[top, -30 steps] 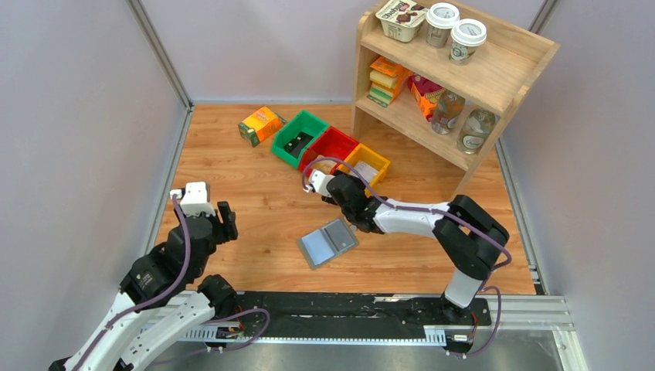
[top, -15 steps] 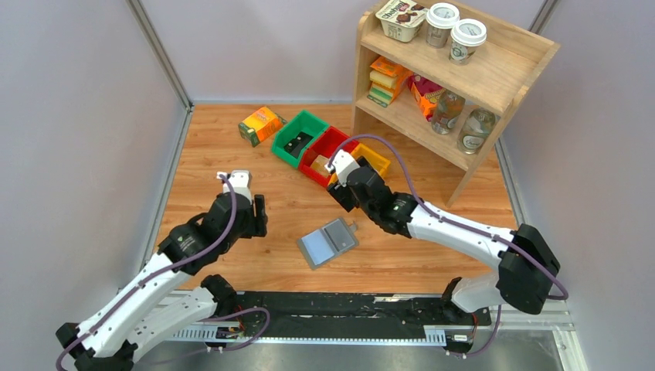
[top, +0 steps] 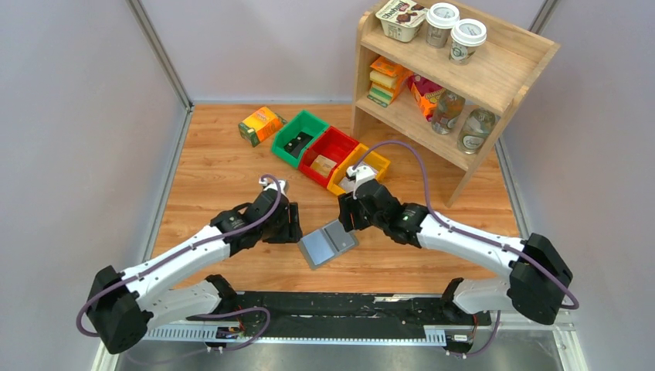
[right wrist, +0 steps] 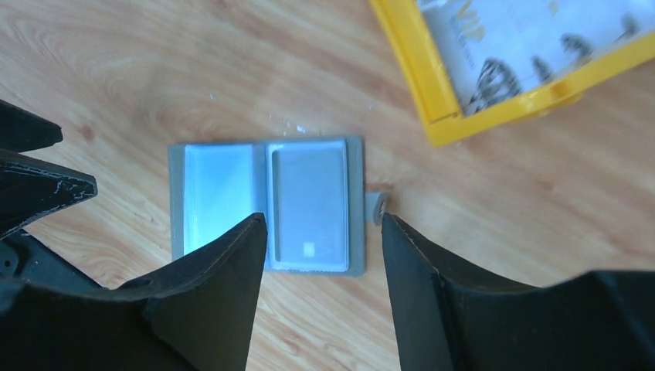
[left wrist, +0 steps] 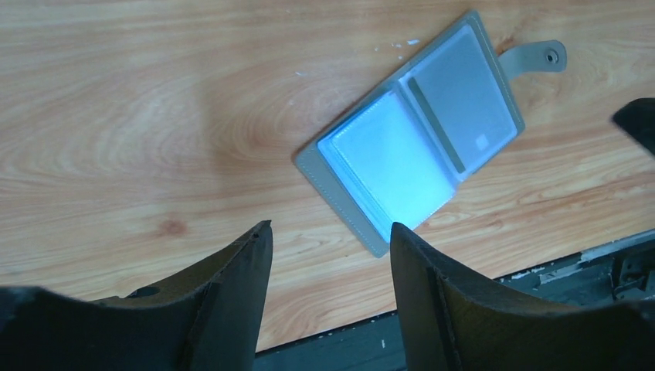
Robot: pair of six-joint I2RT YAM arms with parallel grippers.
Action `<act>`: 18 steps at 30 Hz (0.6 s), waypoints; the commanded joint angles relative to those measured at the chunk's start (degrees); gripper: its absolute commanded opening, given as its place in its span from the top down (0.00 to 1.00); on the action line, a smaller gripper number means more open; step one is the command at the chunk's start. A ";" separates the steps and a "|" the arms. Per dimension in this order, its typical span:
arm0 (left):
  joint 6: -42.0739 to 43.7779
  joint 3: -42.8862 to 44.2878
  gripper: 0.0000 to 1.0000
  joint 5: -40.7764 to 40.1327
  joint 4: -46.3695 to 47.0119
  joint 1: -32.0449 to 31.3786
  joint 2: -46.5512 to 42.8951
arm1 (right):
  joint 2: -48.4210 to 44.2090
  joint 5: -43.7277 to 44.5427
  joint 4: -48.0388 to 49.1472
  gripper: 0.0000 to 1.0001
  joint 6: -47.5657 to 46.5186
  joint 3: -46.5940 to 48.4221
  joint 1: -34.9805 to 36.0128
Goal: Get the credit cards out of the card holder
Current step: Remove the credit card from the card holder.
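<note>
The grey card holder (top: 327,243) lies open and flat on the wooden table, blue-grey inside, snap tab (left wrist: 537,56) pointing right. A pale grey card with a small chip (right wrist: 309,202) sits in its right clear pocket; the left pocket (left wrist: 386,166) glares bright and I cannot tell what it holds. My left gripper (top: 290,226) is open and empty just left of the holder (left wrist: 413,147), and shows in its wrist view (left wrist: 330,228). My right gripper (top: 350,219) is open and empty above the holder's right half (right wrist: 266,205), its jaws straddling it in its wrist view (right wrist: 322,219).
Green (top: 300,137), red (top: 330,147) and yellow (top: 363,164) bins stand in a row behind the holder, each with a small flat item inside. An orange-green carton (top: 261,124) lies at the back left. A wooden shelf (top: 463,77) stands at the back right. The black base rail (left wrist: 541,270) runs along the near edge.
Both arms have closed in on the holder: the left gripper swept right from the table's left side, the right gripper came down from the bins. The holder has not moved.
</note>
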 commanded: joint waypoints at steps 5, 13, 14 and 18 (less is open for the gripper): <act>-5.86 -2.56 0.36 4.43 10.49 -1.76 7.92 | 8.80 -6.80 2.21 0.44 9.28 -0.92 0.42; -7.18 -4.33 0.42 5.57 13.31 -2.11 12.24 | 14.78 -8.74 2.30 0.42 9.72 0.66 0.33; -7.27 -4.41 0.43 5.57 13.66 -2.11 12.68 | 15.22 -8.92 2.47 0.42 9.63 0.84 0.42; -7.36 -4.68 0.45 6.10 14.45 -2.11 13.91 | 16.81 -9.00 2.04 0.41 9.72 1.19 0.16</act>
